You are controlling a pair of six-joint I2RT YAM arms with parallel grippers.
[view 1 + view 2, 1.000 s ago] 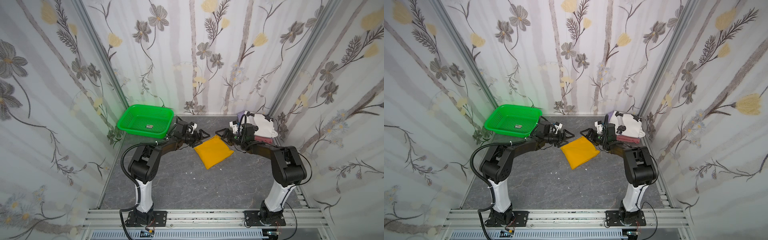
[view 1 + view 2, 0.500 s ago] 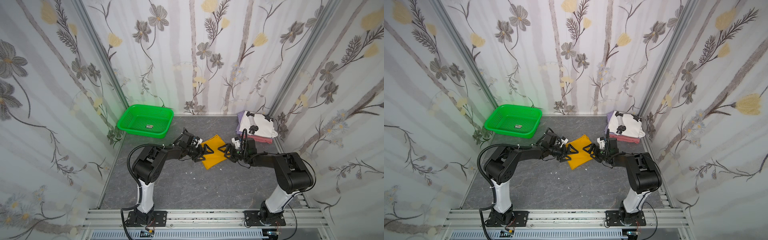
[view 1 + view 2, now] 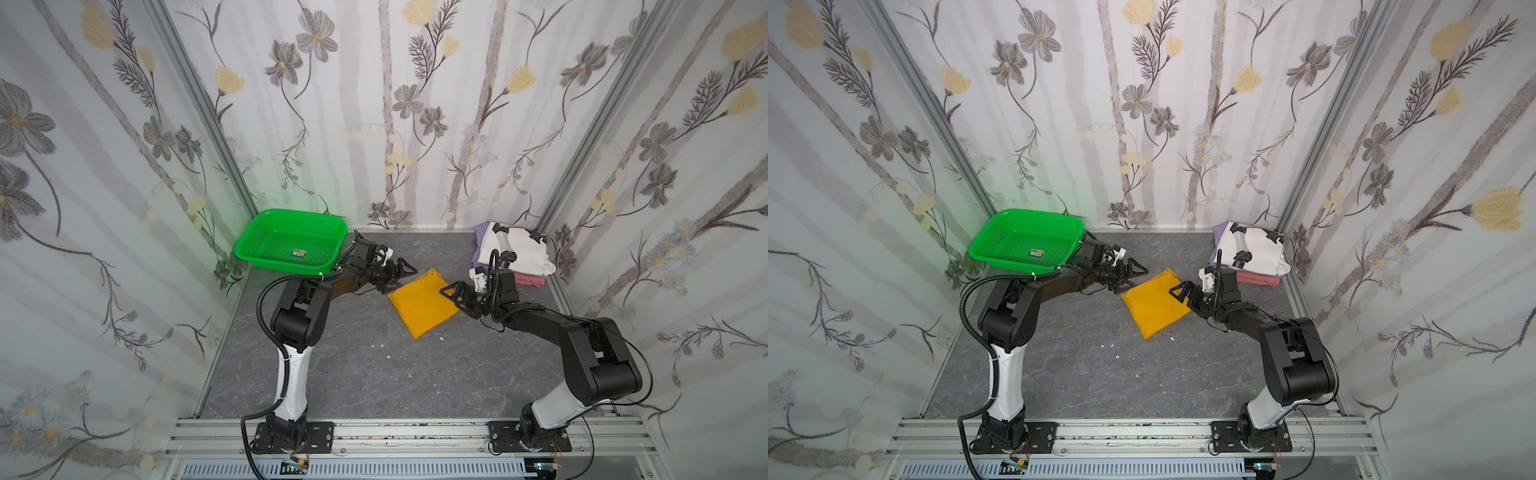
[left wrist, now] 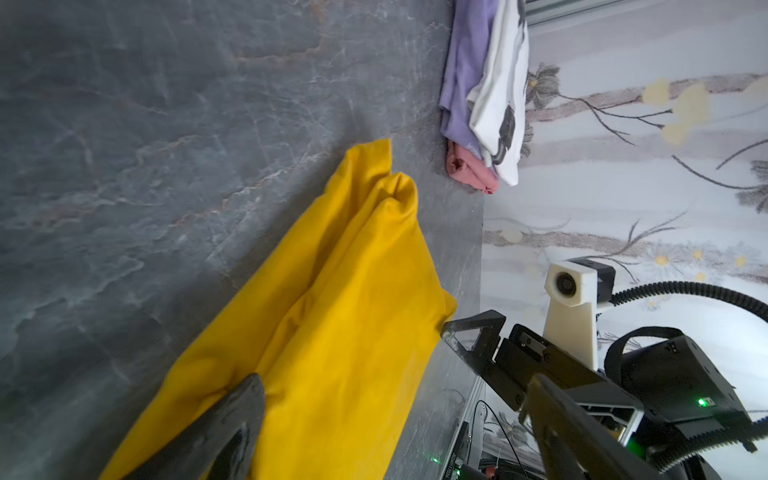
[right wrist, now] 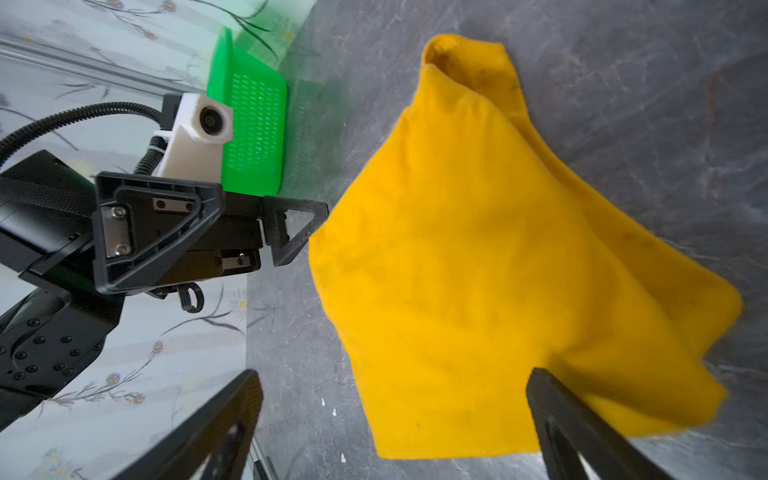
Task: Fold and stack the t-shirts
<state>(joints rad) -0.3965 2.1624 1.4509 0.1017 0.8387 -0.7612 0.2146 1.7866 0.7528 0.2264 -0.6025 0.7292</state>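
Note:
A folded mustard-yellow t-shirt (image 3: pixel 424 305) (image 3: pixel 1154 303) lies flat mid-table. My left gripper (image 3: pixel 401 270) (image 3: pixel 1133 270) hovers open just off its far left corner, holding nothing. In the left wrist view the left gripper (image 4: pixel 395 432) spans the yellow t-shirt (image 4: pixel 332 311). My right gripper (image 3: pixel 451 293) (image 3: pixel 1181 291) stands open at the shirt's right edge. Seen from the right wrist, the right gripper (image 5: pixel 395 424) is empty over the yellow t-shirt (image 5: pixel 478 270). At the back right, the white printed t-shirt (image 3: pixel 517 249) tops a lavender t-shirt (image 3: pixel 482 232) and a pink t-shirt (image 3: pixel 530 280).
A green perforated basket (image 3: pixel 266 262) (image 3: pixel 992 257) stands at the back left, just behind my left arm, with a small label inside. Floral walls close in on three sides. A metal rail (image 3: pixel 415 432) runs along the front edge. Small white crumbs (image 3: pixel 380 345) dot the grey table.
Half a second ago both open grippers were low over the yellow t-shirt, closer to the front. Both have since drawn back and apart to its sides. The shirt lies where it was.

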